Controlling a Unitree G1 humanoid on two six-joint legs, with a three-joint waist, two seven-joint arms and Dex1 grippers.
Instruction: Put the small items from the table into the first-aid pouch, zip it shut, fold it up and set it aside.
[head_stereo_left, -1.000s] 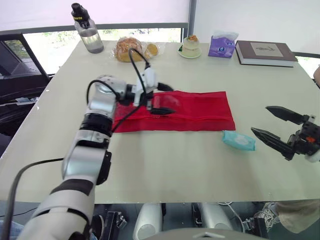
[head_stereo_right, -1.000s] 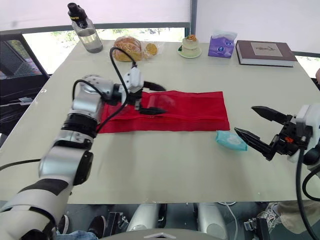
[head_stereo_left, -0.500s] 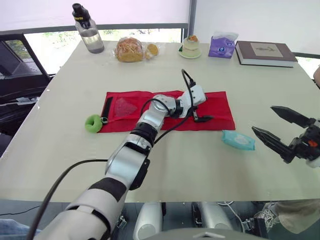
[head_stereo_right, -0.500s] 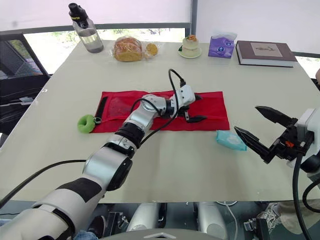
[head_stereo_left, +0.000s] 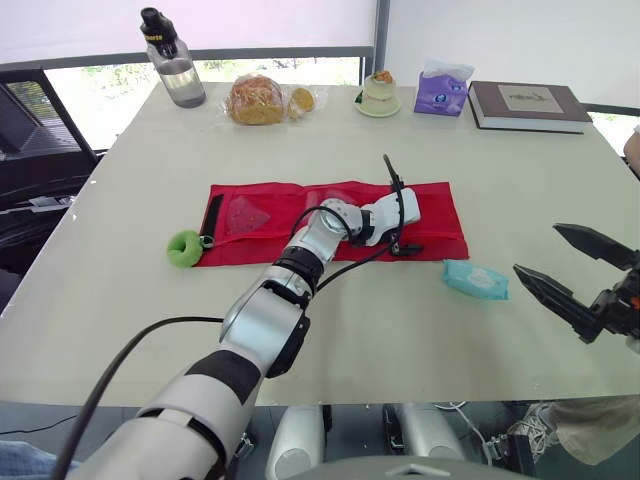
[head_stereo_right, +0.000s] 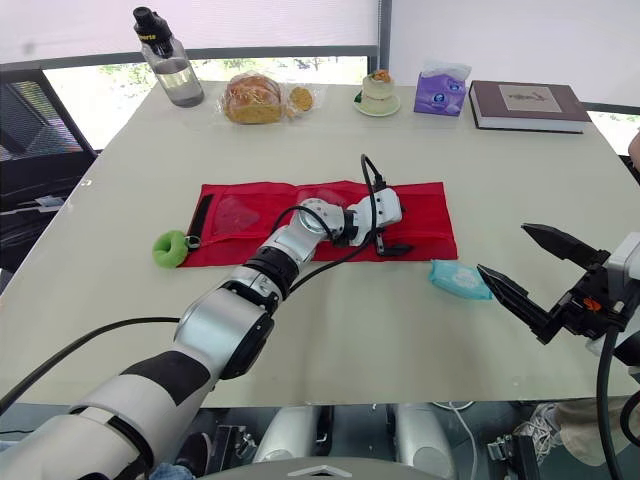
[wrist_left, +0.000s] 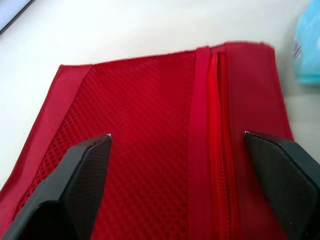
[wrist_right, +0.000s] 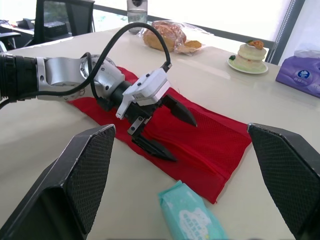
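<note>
The table (head_stereo_left: 330, 330) has a smooth, matte, pale beige top. Its near edge is visible near the bottom of the head views. A window (head_stereo_left: 110, 90) runs behind the far edge, and a dark chair (head_stereo_left: 30, 130), partly cut off, stands at the robot's left.

The first-aid pouch (head_stereo_left: 440, 215) lies unfolded and flat at mid-table, a long red fabric rectangle. The left arm crosses its middle and hides part of it. The left wrist view shows a diamond-mesh panel beside a red zipper (wrist_left: 216, 150). The slider cannot be made out. A black strap (head_stereo_left: 213, 215) lies at the pouch's left end. The contents of the mesh pocket there are hard to make out.

The left gripper (wrist_right: 184, 141) is over the right half of the pouch, fingers spread wide, grasping nothing. Contact with the fabric cannot be determined.

The right gripper (head_stereo_left: 536, 249) hovers near the table's right edge, fingers wide apart and empty. Its wrist is cut off by the frame.

Along the far edge stand a dark hardcover book (head_stereo_left: 530, 105), bread in a clear bag (head_stereo_left: 258, 100), a clear water bottle (head_stereo_left: 172, 62), a purple tissue pack (head_stereo_left: 443, 90) and a small cake (head_stereo_left: 379, 92) on a saucer.

A teal pack of wet wipes (head_stereo_left: 476, 279) lies just beside the pouch's near right corner. A green ring-shaped item (head_stereo_left: 184, 247) lies at the near left corner.
</note>
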